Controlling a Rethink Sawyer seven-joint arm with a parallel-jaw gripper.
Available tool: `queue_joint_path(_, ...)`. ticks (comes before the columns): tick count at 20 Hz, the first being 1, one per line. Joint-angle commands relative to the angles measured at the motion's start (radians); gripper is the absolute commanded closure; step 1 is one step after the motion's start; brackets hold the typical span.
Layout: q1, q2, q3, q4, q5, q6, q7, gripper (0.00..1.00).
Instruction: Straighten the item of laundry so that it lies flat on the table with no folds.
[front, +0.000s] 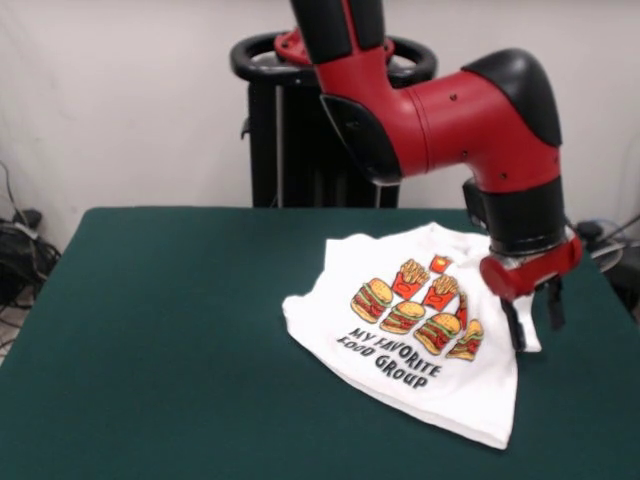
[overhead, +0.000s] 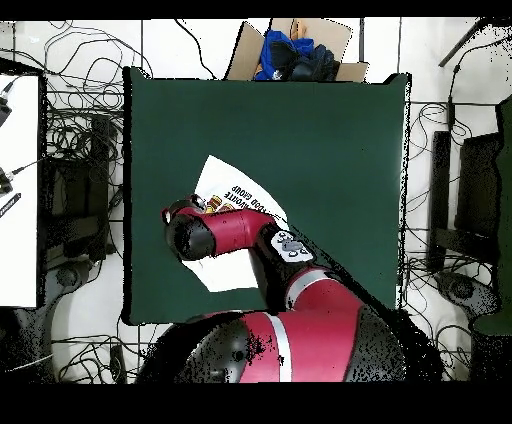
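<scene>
White cotton shirt (front: 405, 325) lies print-up on the green desk (front: 180, 330), toward the right side in our front view. It sits skewed: collar toward the far right, hem toward the near edge, long axis running diagonally. We'd guess the hand (front: 533, 318) hangs over the right sleeve because that edge looks tucked under. Its fingers are apart, gripping nothing as far as we can tell. Overhead, the arm (overhead: 225, 232) covers most of the shirt.

Front camera faces the table (front: 150, 330) from a raised position; overhead looks straight down.
</scene>
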Motion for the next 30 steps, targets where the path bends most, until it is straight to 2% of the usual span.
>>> queue_joint_path(1, 0.022, 0.069, 0.001, -0.060, 0.051, 0.093, 0.158, 0.00)
queue_joint_path(17, 0.046, 0.137, -0.050, -0.089, 0.060, 0.070, 0.177, 0.00)
queue_joint_path(30, 0.091, 0.171, -0.100, -0.127, 0.126, 0.117, 0.181, 0.00)
